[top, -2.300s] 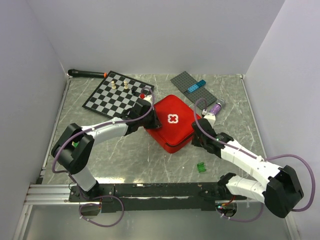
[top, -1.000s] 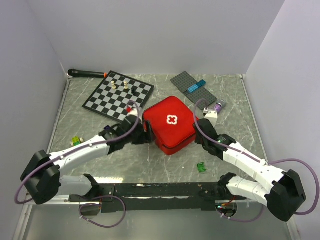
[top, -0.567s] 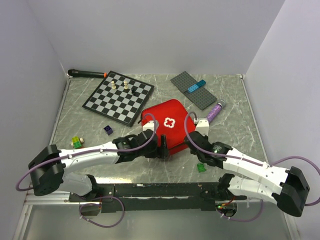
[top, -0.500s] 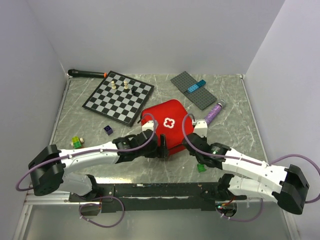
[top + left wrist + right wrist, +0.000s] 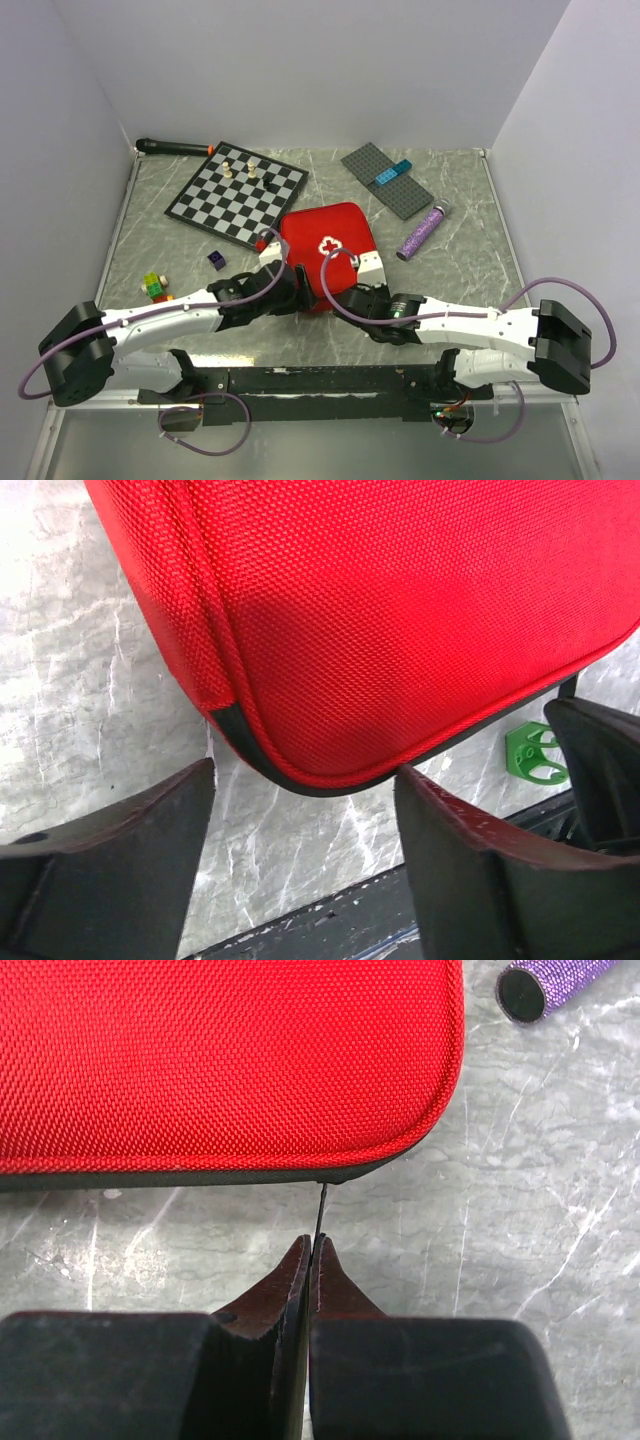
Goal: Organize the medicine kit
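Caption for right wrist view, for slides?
Right gripper, jaws shut on thin dark tab at edge of red fabric case.

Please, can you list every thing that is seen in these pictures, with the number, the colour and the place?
kit: 1, red, white cross, table middle
tab: 1, black, thin, at kit's edge
chessboard: 1, black and white, far left
chess pieces: few, pale, on chessboard
stick: 1, black, orange band, far left corner
baseplate: 1, grey, far right of kit
brick: 1, blue, on baseplate
tube: 1, purple, right of kit
cube: 1, dark blue, left of kit
blocks: small cluster, yellow and green, near left
clip: 1, green, beside kit's near corner
left fingers: 2, black, open, either side of kit's corner
right fingers: 2, black, shut on tab
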You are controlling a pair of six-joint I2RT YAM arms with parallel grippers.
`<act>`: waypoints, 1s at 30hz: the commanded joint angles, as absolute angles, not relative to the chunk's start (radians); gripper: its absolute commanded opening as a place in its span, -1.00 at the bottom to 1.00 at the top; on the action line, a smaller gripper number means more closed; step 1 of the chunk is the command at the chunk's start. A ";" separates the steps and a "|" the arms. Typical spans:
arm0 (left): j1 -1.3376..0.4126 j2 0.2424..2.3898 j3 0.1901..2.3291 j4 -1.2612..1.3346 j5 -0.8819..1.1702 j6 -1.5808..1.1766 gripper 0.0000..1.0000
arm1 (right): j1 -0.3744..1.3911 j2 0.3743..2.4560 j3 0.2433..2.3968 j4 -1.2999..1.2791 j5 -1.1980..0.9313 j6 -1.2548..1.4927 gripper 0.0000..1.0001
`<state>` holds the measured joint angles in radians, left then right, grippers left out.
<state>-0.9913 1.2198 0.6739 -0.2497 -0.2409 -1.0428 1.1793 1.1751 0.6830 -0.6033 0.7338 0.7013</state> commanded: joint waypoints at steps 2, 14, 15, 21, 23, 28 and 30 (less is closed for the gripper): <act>-0.950 1.216 0.644 -0.268 -0.298 -1.074 0.44 | 1.207 1.187 0.726 -0.532 0.690 0.683 -1.00; -0.908 0.999 0.621 -0.267 -0.313 -1.063 0.77 | 1.221 1.232 0.747 -0.499 0.664 0.646 -1.00; -0.907 1.012 0.624 -0.268 -0.317 -1.062 0.76 | 1.221 1.235 0.750 -0.497 0.664 0.641 -1.00; -0.878 1.140 0.626 -0.227 -0.282 -1.049 0.46 | 1.221 1.238 0.749 -0.502 0.664 0.638 -1.00; -0.862 1.163 0.620 -0.226 -0.279 -1.052 0.35 | 1.221 1.230 0.744 -0.502 0.666 0.634 -1.00; -0.813 1.198 0.609 -0.247 -0.282 -1.011 -0.43 | 1.213 1.210 0.733 -0.523 0.683 0.620 -1.00; -0.795 1.216 0.611 -0.262 -0.284 -0.986 -0.98 | 1.184 1.197 0.724 -0.543 0.684 0.617 -1.00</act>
<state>-0.8371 1.1553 0.6155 -0.2020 -0.2386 -1.0592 1.2060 1.2270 0.7090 -0.5556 0.7128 0.6270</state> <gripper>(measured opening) 0.204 0.007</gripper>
